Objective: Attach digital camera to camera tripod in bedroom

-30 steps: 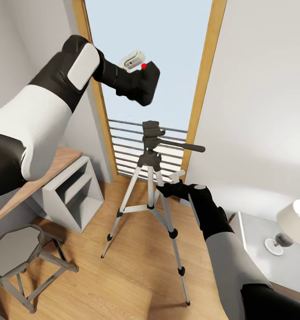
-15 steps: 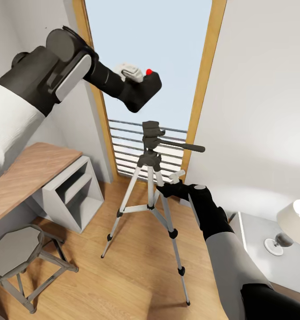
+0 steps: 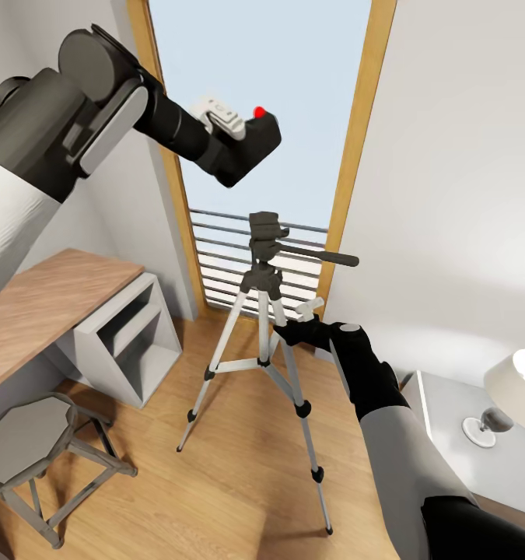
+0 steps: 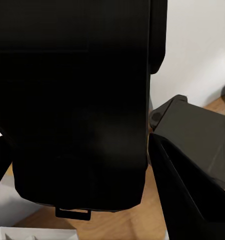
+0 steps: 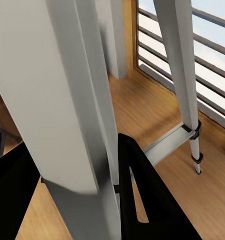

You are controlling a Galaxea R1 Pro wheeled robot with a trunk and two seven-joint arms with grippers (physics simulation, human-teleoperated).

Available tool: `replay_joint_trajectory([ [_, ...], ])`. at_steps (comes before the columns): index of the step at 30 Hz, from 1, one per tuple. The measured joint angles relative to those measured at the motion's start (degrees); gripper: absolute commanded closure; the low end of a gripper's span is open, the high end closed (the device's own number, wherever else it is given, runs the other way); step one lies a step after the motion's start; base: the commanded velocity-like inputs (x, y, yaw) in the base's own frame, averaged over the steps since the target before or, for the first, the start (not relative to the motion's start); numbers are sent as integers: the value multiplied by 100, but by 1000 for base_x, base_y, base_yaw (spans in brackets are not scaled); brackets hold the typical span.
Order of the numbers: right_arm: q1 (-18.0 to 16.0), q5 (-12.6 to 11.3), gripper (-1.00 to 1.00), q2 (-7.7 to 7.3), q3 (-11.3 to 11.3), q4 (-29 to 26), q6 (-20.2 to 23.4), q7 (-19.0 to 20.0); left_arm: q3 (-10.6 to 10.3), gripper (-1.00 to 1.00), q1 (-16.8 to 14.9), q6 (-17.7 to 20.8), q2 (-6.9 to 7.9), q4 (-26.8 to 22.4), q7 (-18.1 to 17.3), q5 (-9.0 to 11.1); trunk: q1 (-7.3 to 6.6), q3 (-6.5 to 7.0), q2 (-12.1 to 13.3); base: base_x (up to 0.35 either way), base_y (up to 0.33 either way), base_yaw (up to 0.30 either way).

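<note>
The digital camera (image 3: pixel 254 146), black with a red dot on top, hangs in front of the window, well above the tripod head. My left gripper (image 3: pixel 239 136) is shut on it, a white pad showing at its back. In the left wrist view the camera body (image 4: pixel 77 100) covers most of the picture, with the dark tripod head (image 4: pixel 197 135) beyond it. The camera tripod (image 3: pixel 264 264) stands on the wood floor, handle pointing right. My right gripper (image 3: pixel 292 330) is shut on one silver-white leg (image 5: pixel 67 110), which sits between the black fingers (image 5: pixel 142 200).
A wood-topped white desk (image 3: pixel 52 303) with an open shelf stands at the left. A grey octagonal stool (image 3: pixel 29 435) is in front of it. At the lower right is a bedside table (image 3: pixel 456 435) with a lamp (image 3: pixel 511 397). The window railing (image 3: pixel 223 264) runs behind the tripod.
My left upper arm has swung up and out to the left and the forearm has turned. The camera has shifted only slightly and stays above the tripod head. The right arm and tripod are unmoved.
</note>
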Motion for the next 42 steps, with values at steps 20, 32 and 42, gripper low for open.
replay_joint_trajectory([
  [20,0,6,100,0,0,0,-4,8,539,100,-1,-35,151,515,-482,168,0,0,0,0,0,0],
  [32,-2,6,100,0,-1,2,-4,11,662,100,0,-14,137,997,-522,219,0,0,0,0,0,0],
  [42,-3,29,100,0,-4,-1,-14,46,578,100,0,2,-50,1048,-532,234,1,-1,1,0,0,0],
])
